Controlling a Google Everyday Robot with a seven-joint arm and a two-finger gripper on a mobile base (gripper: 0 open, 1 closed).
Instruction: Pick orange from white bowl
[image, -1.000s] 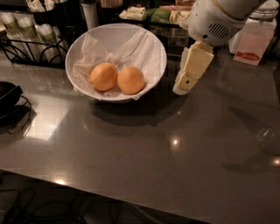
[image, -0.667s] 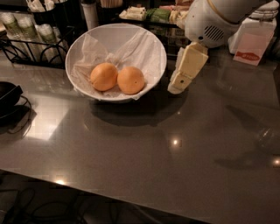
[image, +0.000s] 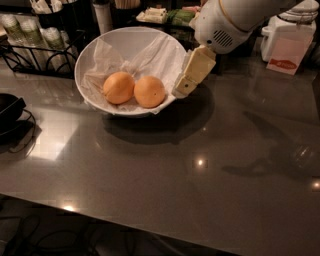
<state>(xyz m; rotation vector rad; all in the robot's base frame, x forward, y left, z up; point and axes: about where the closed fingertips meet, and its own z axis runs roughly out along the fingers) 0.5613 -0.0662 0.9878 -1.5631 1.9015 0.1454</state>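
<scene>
The white bowl (image: 95, 55) stands tilted on the dark counter at the upper left, lined with crumpled white paper. Two oranges lie side by side in it. The orange (image: 149, 91) on the right is slightly deeper in colour. Its paler twin (image: 119, 87) lies to the left, touching or nearly touching it. My gripper (image: 181, 90) hangs from the white arm at the upper right. Its cream tip is at the bowl's right rim, just right of the deeper orange and not touching it. It holds nothing.
A small black dish (image: 7, 111) sits at the left edge. A wire rack with jars (image: 30, 42) stands behind the bowl on the left. A white container with a red label (image: 286, 47) stands at the back right. Cups and food items line the back.
My gripper has moved left and slightly down, from beside the bowl to its right rim. The bowl and both oranges have not moved.
</scene>
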